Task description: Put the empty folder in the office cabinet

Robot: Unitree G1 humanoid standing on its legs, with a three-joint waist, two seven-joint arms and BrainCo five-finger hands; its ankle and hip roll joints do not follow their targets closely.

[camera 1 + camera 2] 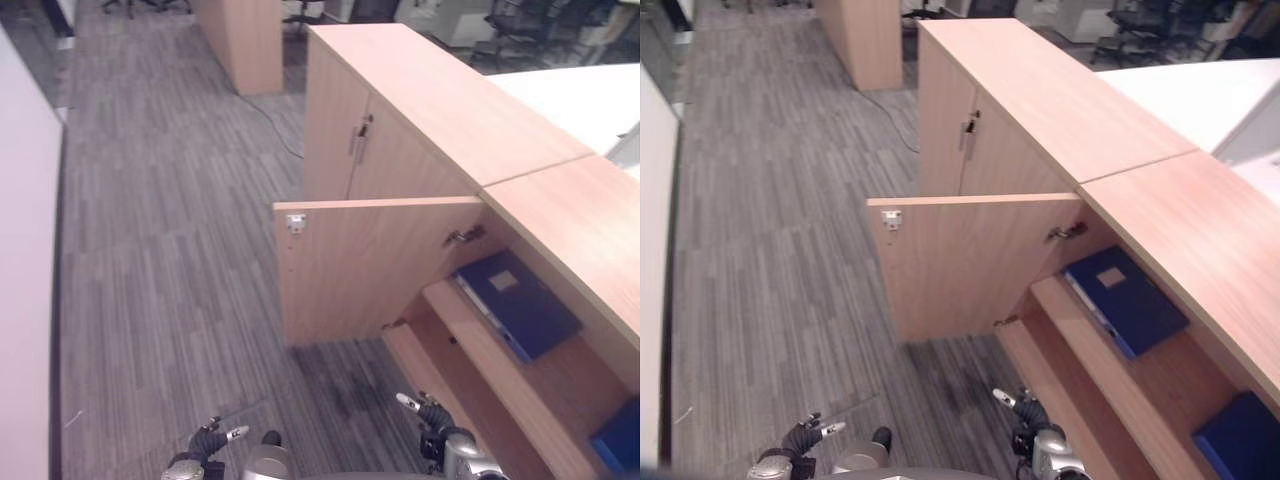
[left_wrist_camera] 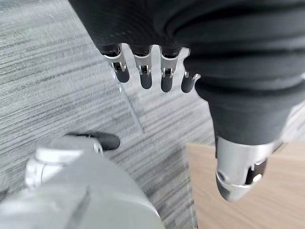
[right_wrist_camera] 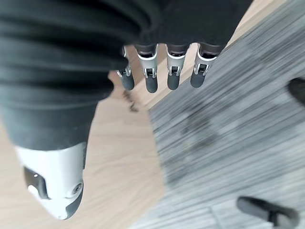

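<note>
— What sits nearest the camera?

— The two hands, low at the near edge. The left hand [image 1: 207,443] hangs over the grey striped carpet [image 1: 170,250] at the near left; the right hand [image 1: 432,420] hangs just in front of the open cabinet. Each wrist view shows straight, relaxed fingers [image 2: 143,71] with nothing between them and the thumb, so both hands are slack and empty.

— And the folder?

— A dark blue folder [image 1: 520,305] lies flat on the upper shelf [image 1: 480,335] inside the open office cabinet [image 1: 560,220], on the right of the scene. Its long axis runs from far left to near right, roughly along the shelf. One long side lies towards the shelf's front edge. It bears a small pale label on its cover.

— Anything hard to make out?

— A second blue item [image 1: 617,437] lies on the same shelf at the near right, cut off by the frame edge; whether it is another folder cannot be told. The cabinet top overhangs and hides the back of the shelf.

— How much room is there?

— The cabinet door [image 1: 370,265] stands swung wide, out across the carpet to the left of the opening, with a small white catch [image 1: 296,223] near its free edge. Bare shelf lies near-right of the folder. Beyond it, the neighbouring cabinet doors [image 1: 360,140] are closed. The carpet to the left is broad and open, bounded by a pale wall panel [image 1: 25,250] at far left.
</note>
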